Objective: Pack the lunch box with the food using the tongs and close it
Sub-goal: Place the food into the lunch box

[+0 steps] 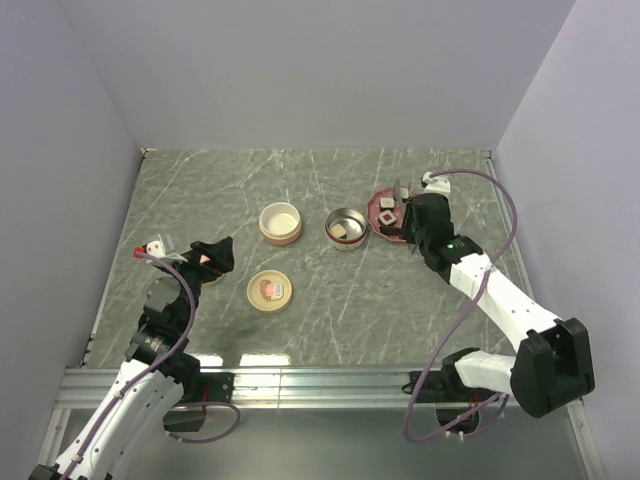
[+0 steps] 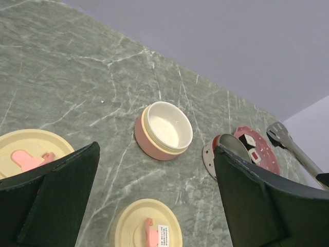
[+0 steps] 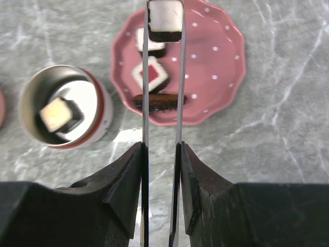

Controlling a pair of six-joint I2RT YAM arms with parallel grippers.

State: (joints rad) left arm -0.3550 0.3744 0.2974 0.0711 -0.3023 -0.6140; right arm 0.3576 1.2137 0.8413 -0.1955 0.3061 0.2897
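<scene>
- The table (image 2: 61, 67) lies under the left gripper (image 2: 157, 149), whose jaws stand spread wide and hold nothing.
- The right gripper (image 3: 161, 154) has its fingers (image 3: 126, 175) pressed close together on the tongs (image 3: 145, 92).
- The tongs sit clamped between those fingers, their long axis straight ahead along the gripper and their tips over the plate (image 3: 216, 62).
- The bowl (image 3: 31, 92), left of the plate, holds one piece.
- The food (image 3: 164, 18): a white-centred piece is pinched between the tong tips, and three more lie on the plate.

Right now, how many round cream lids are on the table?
2. One cream lid lies in front of the pink bowl; the other cream lid lies farther left, largely covered in the top view.
</scene>
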